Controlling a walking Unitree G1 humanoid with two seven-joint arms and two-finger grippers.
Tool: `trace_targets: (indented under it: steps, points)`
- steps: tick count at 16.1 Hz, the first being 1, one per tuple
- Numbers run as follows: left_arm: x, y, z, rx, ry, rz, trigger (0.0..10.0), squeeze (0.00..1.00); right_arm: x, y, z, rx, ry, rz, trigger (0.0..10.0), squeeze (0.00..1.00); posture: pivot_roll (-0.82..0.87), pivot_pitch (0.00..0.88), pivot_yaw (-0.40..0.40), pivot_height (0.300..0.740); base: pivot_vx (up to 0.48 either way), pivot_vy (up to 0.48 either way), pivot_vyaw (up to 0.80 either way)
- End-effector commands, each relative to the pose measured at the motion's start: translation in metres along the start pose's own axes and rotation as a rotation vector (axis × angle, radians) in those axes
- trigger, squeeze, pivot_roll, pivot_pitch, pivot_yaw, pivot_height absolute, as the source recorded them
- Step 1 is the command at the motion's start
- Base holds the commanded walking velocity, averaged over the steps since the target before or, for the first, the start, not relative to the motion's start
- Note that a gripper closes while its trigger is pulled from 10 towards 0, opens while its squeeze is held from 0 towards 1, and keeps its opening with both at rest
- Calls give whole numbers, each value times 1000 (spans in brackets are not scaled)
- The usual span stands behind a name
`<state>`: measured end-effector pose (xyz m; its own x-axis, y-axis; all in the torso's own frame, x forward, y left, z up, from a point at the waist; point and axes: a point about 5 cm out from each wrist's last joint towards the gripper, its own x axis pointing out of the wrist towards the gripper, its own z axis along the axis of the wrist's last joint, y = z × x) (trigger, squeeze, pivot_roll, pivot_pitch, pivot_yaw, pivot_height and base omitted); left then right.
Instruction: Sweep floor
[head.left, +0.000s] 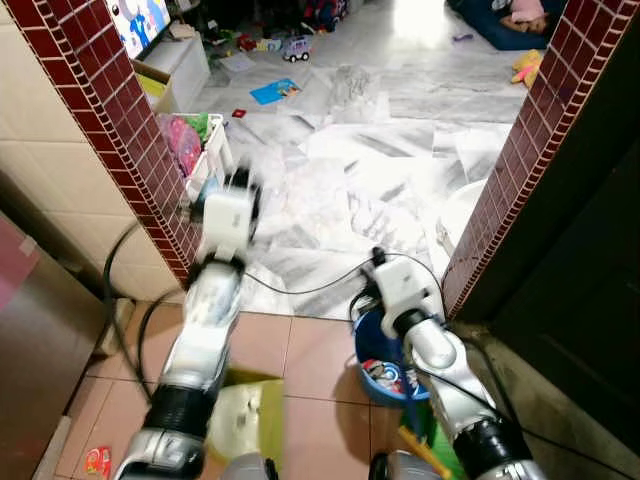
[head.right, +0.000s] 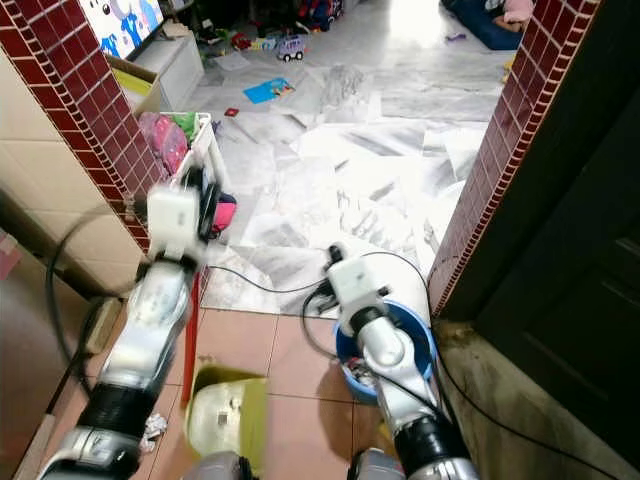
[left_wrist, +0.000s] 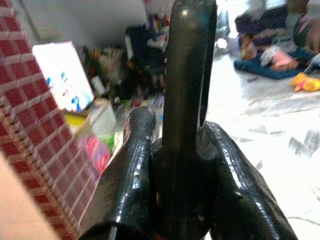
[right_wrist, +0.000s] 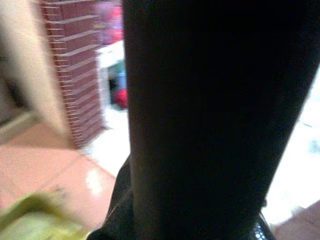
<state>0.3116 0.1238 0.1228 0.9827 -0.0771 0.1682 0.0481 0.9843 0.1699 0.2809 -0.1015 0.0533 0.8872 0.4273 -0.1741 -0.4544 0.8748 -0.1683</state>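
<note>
Left gripper (left_wrist: 175, 185) is empty; whether the right gripper (right_wrist: 200, 220), at 5 o'clock, is closed cannot be told.

I'm at the doorway, both arms raised.
Left arm (head.right: 150, 310) is blurred above a red pole (head.right: 189, 350) and yellow-green dustpan (head.right: 228, 412); right arm (head.right: 385, 360) over a blue bucket (head.right: 420, 330) (marble floor (head.right: 350, 180) beyond).

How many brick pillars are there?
2. One pillar stands on the robot's left by the doorway, the other pillar on its right. More may be hidden.
</note>
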Motion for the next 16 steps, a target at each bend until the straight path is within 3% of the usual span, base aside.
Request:
trace_targets:
  steps: [1, 5, 7, 9, 11, 13, 16]
  points:
    - [1, 0, 6, -43, -40, 28, 10000, 0, 1, 12, 7, 75, -33, 100, 10000, 0, -53, 0, 57, 740, 0, 0, 0]
    - [-14, -2, -18, -64, 73, 59, 10000, 0, -9, 39, 19, 69, -74, 406, 10000, 0, -62, 0, 57, 740, 0, 0, 0]
    - [-17, -6, -22, -87, 99, 53, 10000, 0, -13, 44, 30, 55, -132, 485, 10000, 0, -62, 0, 51, 740, 0, 0, 0]
    - [-20, -8, -25, -76, 93, 45, 10000, 0, -7, 34, 48, 60, -237, 415, 10000, 0, -62, 0, 47, 740, 0, 0, 0]
    - [-25, -2, -31, -32, 102, 91, 10000, 0, 2, 14, 69, 87, -336, 225, 10000, 0, -66, 0, 44, 740, 0, 0, 0]
    - [-25, -2, -33, -36, 115, 106, 10000, 0, 5, -7, 79, 113, -374, 33, 10000, 0, -67, 0, 43, 740, 0, 0, 0]
    - [-22, -3, -31, -70, 102, 112, 10000, 0, 6, -20, 81, 118, -382, -96, 10000, 0, -73, 0, 42, 740, 0, 0, 0]
